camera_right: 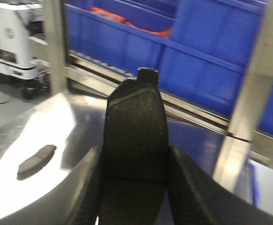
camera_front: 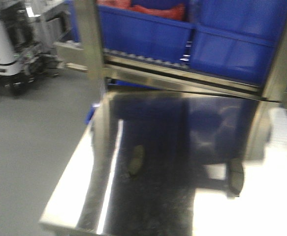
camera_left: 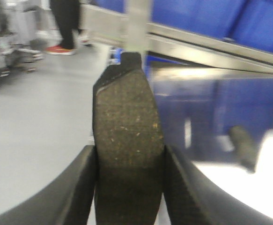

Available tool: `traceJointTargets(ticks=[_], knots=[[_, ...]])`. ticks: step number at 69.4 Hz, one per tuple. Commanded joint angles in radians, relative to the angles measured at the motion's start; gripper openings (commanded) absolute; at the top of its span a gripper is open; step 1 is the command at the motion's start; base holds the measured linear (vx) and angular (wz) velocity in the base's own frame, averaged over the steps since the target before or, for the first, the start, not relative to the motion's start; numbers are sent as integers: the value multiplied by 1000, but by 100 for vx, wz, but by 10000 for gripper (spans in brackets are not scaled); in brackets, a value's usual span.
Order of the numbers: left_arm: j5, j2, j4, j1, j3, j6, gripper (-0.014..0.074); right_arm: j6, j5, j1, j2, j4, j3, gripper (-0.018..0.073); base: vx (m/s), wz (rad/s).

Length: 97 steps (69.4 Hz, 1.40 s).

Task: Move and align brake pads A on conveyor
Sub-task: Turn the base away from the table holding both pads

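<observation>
**Both pincers loaded; two pads lying on steel**

1. Left gripper [camera_left: 129, 157]: its fingers [camera_left: 82, 187] press against both long edges of the left-held pad [camera_left: 127, 108], pinching it firmly. The pad stands on end, its speckled face toward the camera and its tab at 12 o'clock.

2. Right gripper [camera_right: 135, 157]: clamped the same way on the right-held pad [camera_right: 134, 117], which is also on end with its tab at 12 o'clock.

3. Front view: the steel tabletop [camera_front: 74, 187] carries two more brake pads lying flat and well apart. The middle pad [camera_front: 136, 160] sits at 7 o'clock of frame centre. The glare-side pad [camera_front: 237, 174] sits at 4 o'clock, at the edge of a bright reflection.

4. Wrist views: the left camera shows a lying pad [camera_left: 243, 147] on the steel at 3 o'clock of the held one. The right camera shows a resting pad [camera_right: 37, 161] at 8 o'clock of its held one. Which of the two tabletop pads each is cannot be told.

5. Surroundings: blue bins [camera_front: 148, 34] stand on a rack at 12 o'clock behind the table. A white machine [camera_front: 0, 44] stands on the grey floor at 10 o'clock. A person's legs [camera_left: 63, 23] show at 11 o'clock in the left wrist view. All views are blurred.
</observation>
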<state>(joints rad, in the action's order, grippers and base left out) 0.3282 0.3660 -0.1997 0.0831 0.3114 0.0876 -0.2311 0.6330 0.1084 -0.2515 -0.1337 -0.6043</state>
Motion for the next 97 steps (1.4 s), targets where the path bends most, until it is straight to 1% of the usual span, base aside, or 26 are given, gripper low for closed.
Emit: traceJointTargets(ticks=[1,43,81,97], knots=[[-100,4,-12,7,31,2,-6,-7,-94,-4,-12,-3,-29,-4,-15,73],[-100,4,-12,7,31,2,-6,-7,-94,-4,-12,-3,-29,-4,-17,72],[-100,4,-12,7,31,2,-6,-7,-94,-4,-12,-3,-29,-4,-12,85],[-100,4,-12,7,31,2,-6,-7,-94,-4,-12,-2,-29,-4,-7,56]])
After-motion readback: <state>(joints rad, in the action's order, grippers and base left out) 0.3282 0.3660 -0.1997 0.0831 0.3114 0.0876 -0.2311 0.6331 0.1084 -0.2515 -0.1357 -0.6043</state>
